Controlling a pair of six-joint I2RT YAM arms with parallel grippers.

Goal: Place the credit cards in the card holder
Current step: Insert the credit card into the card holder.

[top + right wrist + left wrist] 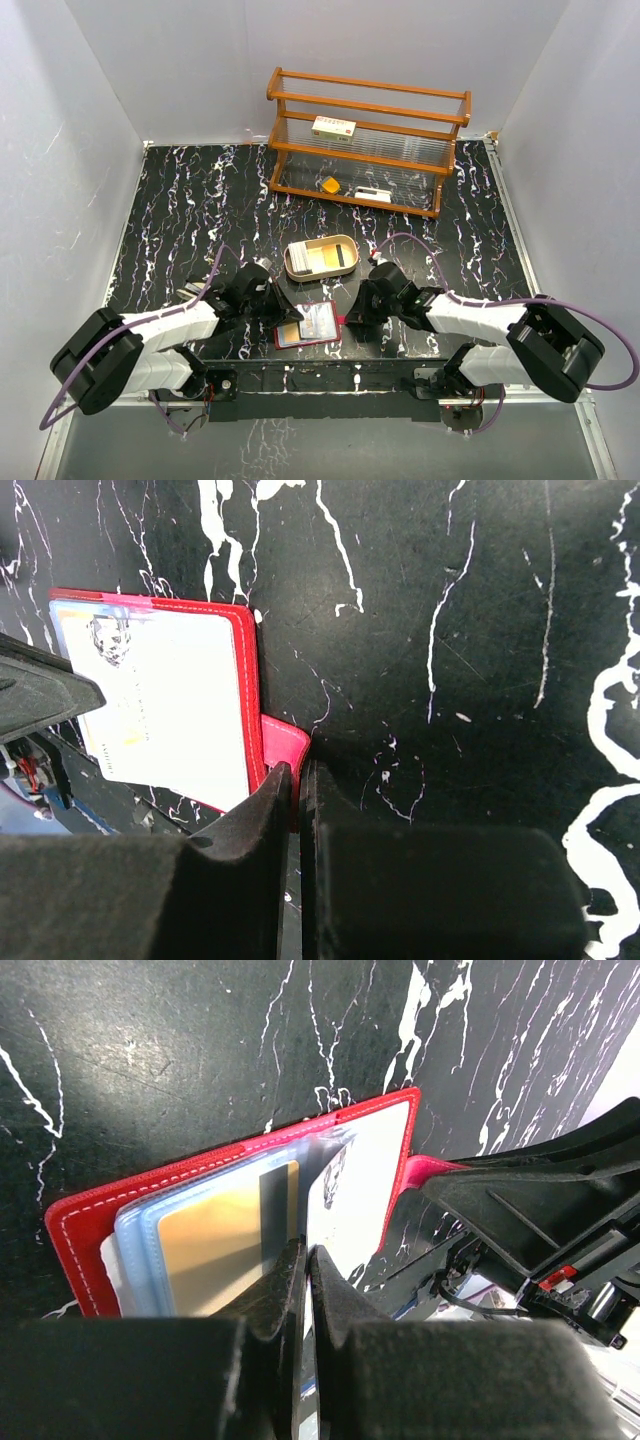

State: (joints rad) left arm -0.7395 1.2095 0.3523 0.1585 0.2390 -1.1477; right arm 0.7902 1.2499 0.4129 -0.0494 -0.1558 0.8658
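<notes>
Pressed together, the jaws of the left gripper (305,1255) are pinching a thin clear leaf that is standing up from the middle of the card holder (312,325). The right gripper (295,770) is also closing its jaws tight, nipping the small red tab (284,742) that is sticking out from the holder's right edge.

The card holder is lying open on the black marbled table (200,200), between the two grippers and just in front of the arm bases. Its cover is showing as a bright red border with pale stitching around bluish, shiny plastic pockets. A gold card (215,1250) with a dark stripe is sitting inside the left-hand pocket, and a white card (358,1180) with a faint printed figure is filling the right-hand side, reaching almost to the red edge.

More credit cards (318,260), pale grey and yellowish, are lying stacked in the tan oval tray (352,250) just behind the holder, apart from it. Whether the pinched leaf is carrying a card of its own is not showing.
</notes>
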